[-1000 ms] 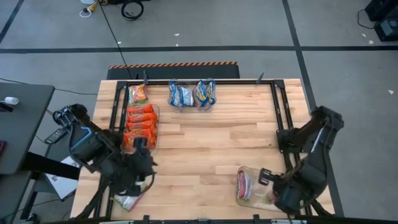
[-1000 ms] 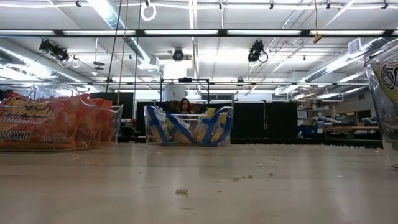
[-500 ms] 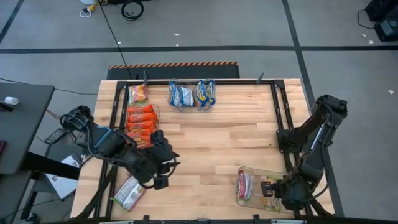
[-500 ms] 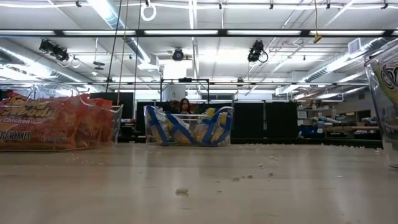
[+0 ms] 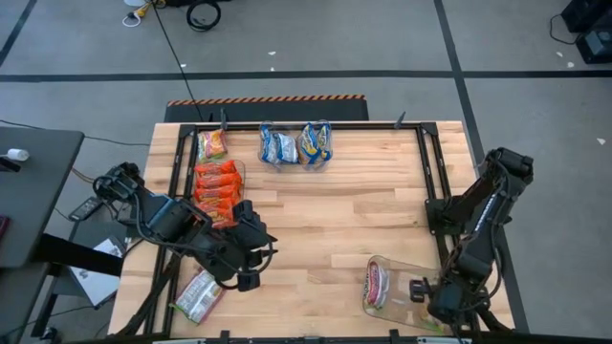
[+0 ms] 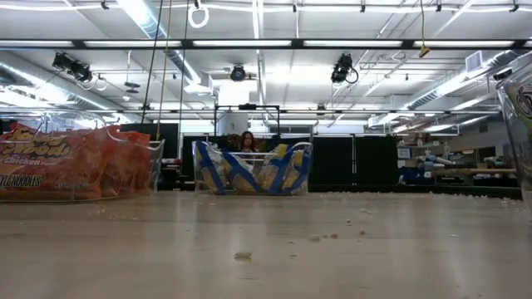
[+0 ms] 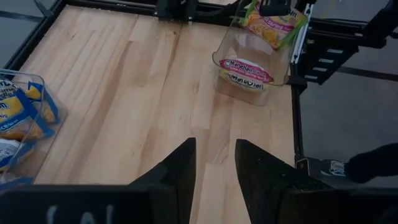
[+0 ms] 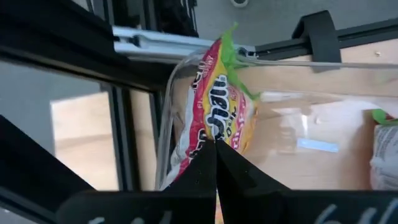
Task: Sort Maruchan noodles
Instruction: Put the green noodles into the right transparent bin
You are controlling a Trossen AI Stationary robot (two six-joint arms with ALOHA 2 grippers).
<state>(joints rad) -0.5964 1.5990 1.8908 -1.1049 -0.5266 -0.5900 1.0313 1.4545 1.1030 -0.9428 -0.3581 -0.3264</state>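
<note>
My right gripper (image 8: 216, 149) is shut on a yellow-green and pink noodle packet (image 8: 217, 115) at the clear tray (image 5: 392, 287) near the table's front right. A white-and-red packet (image 7: 245, 70) lies in that tray. My left gripper (image 7: 214, 165) is open with nothing between its fingers, above the bare table left of centre (image 5: 251, 260). A pale packet (image 5: 198, 294) lies flat at the front left. Orange packets (image 5: 216, 189) fill a tray at the left. Blue-and-yellow packets (image 5: 295, 145) stand in a tray at the far edge. My right gripper pinches one end of the yellow-green and pink packet (image 8: 214, 138) between its two fingertips, coming steeply from above. The packet hangs below the fingers into the clear tray, its printed face showing (image 7: 270, 22). Whether its lower end rests on the tray cannot be told.
A black frame rail (image 5: 435, 182) runs round the tabletop. A single yellow-green packet (image 5: 212, 145) sits in a tray at the far left. The wide middle of the wooden table (image 5: 335, 220) is bare. In the low view the clear tray's wall (image 6: 522, 108) shows at the right edge.
My left gripper has swung from the front left corner toward the table's middle, leaving the pale packet lying uncovered there. My right gripper has sunk toward the clear tray with the yellow-green and pink packet, tipping more steeply downward. The left gripper is now still; the right is still moving.
</note>
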